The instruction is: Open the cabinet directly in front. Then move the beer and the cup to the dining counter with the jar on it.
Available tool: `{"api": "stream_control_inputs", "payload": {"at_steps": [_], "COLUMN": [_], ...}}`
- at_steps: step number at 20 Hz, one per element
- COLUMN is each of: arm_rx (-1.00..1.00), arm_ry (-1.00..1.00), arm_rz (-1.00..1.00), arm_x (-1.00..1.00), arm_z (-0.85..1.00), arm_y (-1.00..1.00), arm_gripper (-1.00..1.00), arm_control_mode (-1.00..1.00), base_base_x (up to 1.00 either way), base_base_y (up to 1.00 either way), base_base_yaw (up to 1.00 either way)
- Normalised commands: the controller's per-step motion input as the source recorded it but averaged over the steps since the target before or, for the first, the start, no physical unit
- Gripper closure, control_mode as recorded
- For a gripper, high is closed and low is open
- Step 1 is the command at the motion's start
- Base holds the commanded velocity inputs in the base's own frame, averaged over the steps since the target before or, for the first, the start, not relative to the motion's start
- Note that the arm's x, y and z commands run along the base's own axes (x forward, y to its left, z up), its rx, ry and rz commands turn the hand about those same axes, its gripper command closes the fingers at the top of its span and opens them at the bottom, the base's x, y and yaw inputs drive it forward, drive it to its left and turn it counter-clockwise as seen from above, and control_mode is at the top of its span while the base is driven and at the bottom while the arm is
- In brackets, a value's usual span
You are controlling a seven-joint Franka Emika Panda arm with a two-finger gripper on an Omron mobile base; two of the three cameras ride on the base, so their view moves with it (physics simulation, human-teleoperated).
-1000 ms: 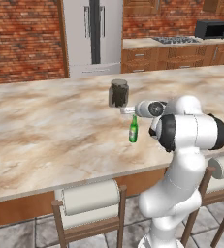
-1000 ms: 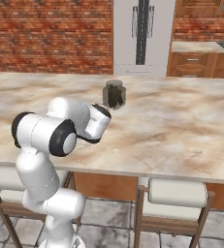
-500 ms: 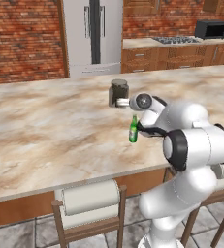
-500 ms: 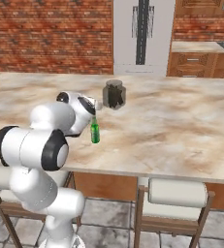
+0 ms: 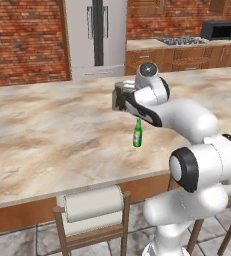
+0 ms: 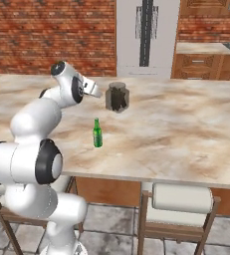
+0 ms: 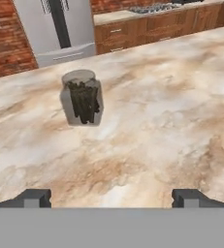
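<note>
The beer (image 5: 137,134) (image 6: 97,133), a green bottle, stands upright and alone on the marbled dining counter (image 5: 47,130) (image 6: 186,129) (image 7: 171,97). My gripper (image 5: 119,98) (image 6: 94,90) (image 7: 112,197) hangs open and empty above the counter, up and behind the beer and apart from it. It faces the dark glass jar (image 6: 117,96) (image 7: 83,98), which stands a short way ahead of the fingertips (image 7: 34,197). In the left base view my hand covers the right part of the jar. The cup and the cabinet are out of view.
White-cushioned stools (image 5: 94,202) (image 6: 181,196) line the counter's near edge. A steel fridge (image 5: 94,37) (image 6: 146,32) stands against the brick wall behind. A wooden counter with a stove and a microwave (image 5: 219,31) is at the back right.
My hand has lifted off from just above the beer and swung up and back toward the jar. The beer stays standing where it was. The jaws stayed open.
</note>
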Motion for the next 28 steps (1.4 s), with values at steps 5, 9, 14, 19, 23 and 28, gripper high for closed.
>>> {"api": "stream_control_inputs", "payload": {"at_steps": [5, 9, 14, 19, 23, 28], "arm_rx": [0.06, 0.00, 0.00, 0.00, 0.00, 0.00], "arm_ry": [0.30, 0.00, -0.03, -0.05, -0.13, -0.16], "arm_rz": [-0.12, -0.07, 0.00, 0.00, 0.00, 0.00], "arm_x": [-0.55, -0.91, -0.12, -0.87, -1.00, -1.00], "arm_z": [1.00, 0.41, 0.01, 0.00, 0.00, 0.00], "arm_y": [-0.05, 0.00, 0.00, 0.00, 0.00, 0.00], "arm_gripper": [-1.00, -1.00, -1.00, -1.00, -1.00, -1.00], "arm_control_mode": [-1.00, -1.00, -1.00, -1.00, -1.00, -1.00], "base_base_x": [0.00, 0.00, 0.00, 0.00, 0.00, 0.00], "base_base_y": [0.00, 0.00, 0.00, 0.00, 0.00, 0.00], "base_base_yaw": [0.00, 0.00, 0.00, 0.00, 0.00, 0.00]}}
